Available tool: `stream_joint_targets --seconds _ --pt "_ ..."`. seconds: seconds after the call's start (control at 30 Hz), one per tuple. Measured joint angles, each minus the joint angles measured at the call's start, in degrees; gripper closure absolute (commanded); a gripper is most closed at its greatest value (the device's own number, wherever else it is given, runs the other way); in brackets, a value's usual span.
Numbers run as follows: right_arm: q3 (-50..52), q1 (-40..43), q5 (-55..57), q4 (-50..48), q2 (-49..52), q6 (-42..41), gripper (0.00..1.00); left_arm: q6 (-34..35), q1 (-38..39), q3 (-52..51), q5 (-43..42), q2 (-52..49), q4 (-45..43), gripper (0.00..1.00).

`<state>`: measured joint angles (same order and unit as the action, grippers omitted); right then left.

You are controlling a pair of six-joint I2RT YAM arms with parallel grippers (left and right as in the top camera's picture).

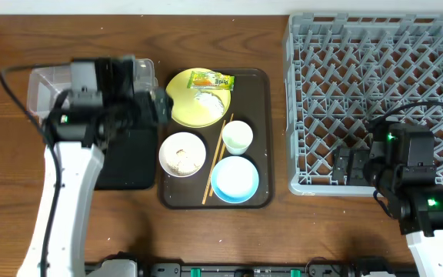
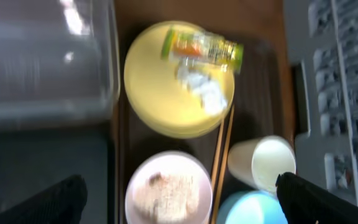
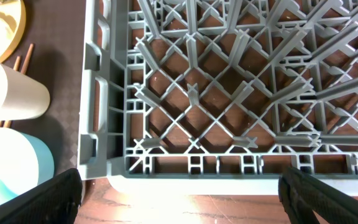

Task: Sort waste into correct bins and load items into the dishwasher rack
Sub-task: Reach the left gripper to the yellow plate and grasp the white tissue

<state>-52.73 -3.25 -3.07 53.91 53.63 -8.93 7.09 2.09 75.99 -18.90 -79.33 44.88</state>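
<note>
A brown serving tray (image 1: 256, 100) lies mid-table. On it sits a round yellow plate (image 1: 181, 106) carrying a green-and-yellow snack wrapper (image 1: 211, 78) and crumpled white paper (image 1: 210, 100). Below the plate are a white bowl (image 1: 182, 154) of rice scraps (image 2: 168, 190), a small pale cup (image 1: 238, 137) and a light blue bowl (image 1: 234, 178), with wooden chopsticks (image 1: 216, 161) lying between them. The left arm partly hides the clear tub (image 1: 46, 83) and the black tray (image 1: 129, 171). The left gripper (image 2: 185, 205) hangs over the serving tray's left side, fingers wide and empty. The right gripper (image 3: 185, 196), also spread wide and empty, is above the near left corner of the grey dishwasher rack (image 1: 375, 77).
</note>
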Motion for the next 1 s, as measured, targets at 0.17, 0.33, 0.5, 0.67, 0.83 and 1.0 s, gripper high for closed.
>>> stream_joint_targets --seconds 0.17,0.33,0.5,0.67,0.83,1.0 --pt "0.00 0.00 -0.02 -0.02 0.00 0.00 0.01 0.42 4.66 6.78 3.96 -8.59 -3.50 0.01" --pt "0.00 0.00 0.00 -0.04 0.00 0.00 0.01 0.70 9.11 8.37 6.49 -16.94 -10.14 0.01" --pt "0.00 0.00 0.00 -0.09 0.00 0.00 0.01 4.79 11.82 8.37 7.30 -25.07 -13.49 0.01" --pt "0.00 0.00 0.00 -0.09 0.00 0.00 0.01 9.11 13.16 8.37 7.28 -32.70 -15.56 0.00" --pt "0.00 0.00 0.00 -0.07 0.00 0.00 0.01 10.73 14.67 8.37 7.28 -38.01 -17.55 0.04" --pt "0.00 0.00 0.00 -0.09 0.00 0.00 0.01 11.52 16.00 8.37 7.26 -41.03 -18.16 0.19"
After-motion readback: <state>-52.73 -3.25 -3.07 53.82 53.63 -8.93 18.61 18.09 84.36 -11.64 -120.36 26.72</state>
